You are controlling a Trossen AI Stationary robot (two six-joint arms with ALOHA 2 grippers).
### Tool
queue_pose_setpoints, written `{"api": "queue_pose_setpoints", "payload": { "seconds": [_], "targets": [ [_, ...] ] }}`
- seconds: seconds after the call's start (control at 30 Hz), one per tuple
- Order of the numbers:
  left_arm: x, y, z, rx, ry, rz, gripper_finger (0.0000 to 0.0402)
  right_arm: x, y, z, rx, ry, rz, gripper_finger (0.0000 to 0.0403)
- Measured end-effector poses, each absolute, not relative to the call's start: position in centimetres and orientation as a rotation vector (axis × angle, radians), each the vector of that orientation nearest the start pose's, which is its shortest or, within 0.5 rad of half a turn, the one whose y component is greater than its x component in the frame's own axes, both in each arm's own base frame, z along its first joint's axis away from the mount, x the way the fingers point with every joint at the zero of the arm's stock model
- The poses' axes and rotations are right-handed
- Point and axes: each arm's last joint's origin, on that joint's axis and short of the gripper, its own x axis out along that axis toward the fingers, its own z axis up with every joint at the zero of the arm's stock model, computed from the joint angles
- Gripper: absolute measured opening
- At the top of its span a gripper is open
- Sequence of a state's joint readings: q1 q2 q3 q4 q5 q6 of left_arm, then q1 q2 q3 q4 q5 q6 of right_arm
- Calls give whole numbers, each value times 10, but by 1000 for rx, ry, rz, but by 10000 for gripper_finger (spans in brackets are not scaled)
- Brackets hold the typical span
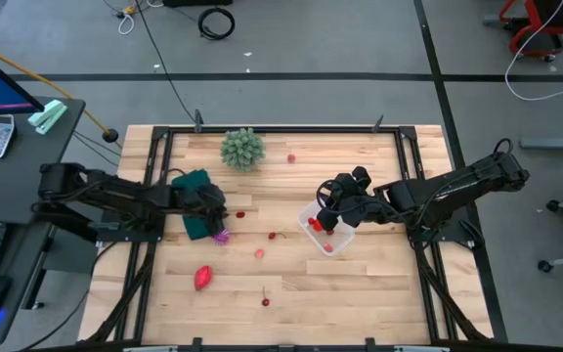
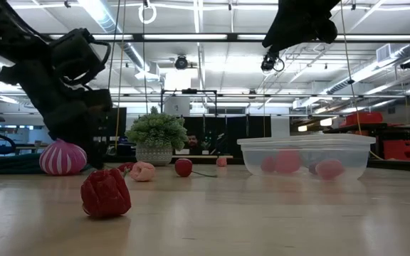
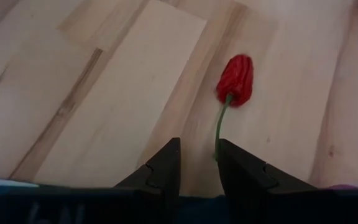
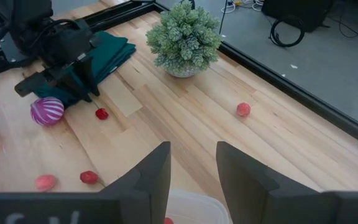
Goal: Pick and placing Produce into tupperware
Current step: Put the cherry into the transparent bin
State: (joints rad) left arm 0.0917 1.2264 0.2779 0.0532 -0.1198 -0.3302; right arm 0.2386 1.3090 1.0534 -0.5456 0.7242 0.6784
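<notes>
**Seven pieces loose, about four in the tub**

High view: the job looks early, well under half done. The tupperware sits right of centre with about four red and pink pieces showing inside it, and the right gripper hangs over its upper edge. Loose on the tabletop I count one purple-pink striped ball, one large red strawberry at lower left, and five small berries scattered about. One of them, a pink berry, lies near the top by the single green plant. The left gripper is left of centre, beside one folded dark green cloth.

Low view: the tub at right holds what I take for three pinkish-red shapes, blurred through the plastic. The strawberry lies in the left foreground and the striped ball is behind it at far left.

Left wrist view: the jaws stand a narrow gap apart, clamped on nothing. One stemmed red berry lies just ahead, the end of its green stem reaching the gap, so my guess is this one goes next.

Right wrist view: the right jaws are apart and empty, with the tub's rim just beneath them at the bottom of the frame.
</notes>
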Motion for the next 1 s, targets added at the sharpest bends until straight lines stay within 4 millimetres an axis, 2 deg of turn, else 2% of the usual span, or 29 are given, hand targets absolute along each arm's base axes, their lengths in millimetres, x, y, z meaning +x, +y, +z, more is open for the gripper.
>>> {"api": "queue_pose_setpoints", "payload": {
  "seconds": [0.37,0.5,0.7,0.77,0.9,1.0],
  "targets": [
    [188,21,110,-296,817,336,97,263,44,290,262,522,-669,137],
    [188,21,110,-296,818,337,73,263,44,290,262,522,-669,137],
    [188,21,110,-296,817,337,13,263,44,290,262,522,-669,137],
    [189,21,111,-297,805,336,9,263,44,290,262,522,-669,137],
    [197,21,118,-311,697,323,12,263,44,290,262,522,-669,137],
    [207,22,132,-326,558,306,7,263,44,290,262,522,-669,137]
  ]
}}
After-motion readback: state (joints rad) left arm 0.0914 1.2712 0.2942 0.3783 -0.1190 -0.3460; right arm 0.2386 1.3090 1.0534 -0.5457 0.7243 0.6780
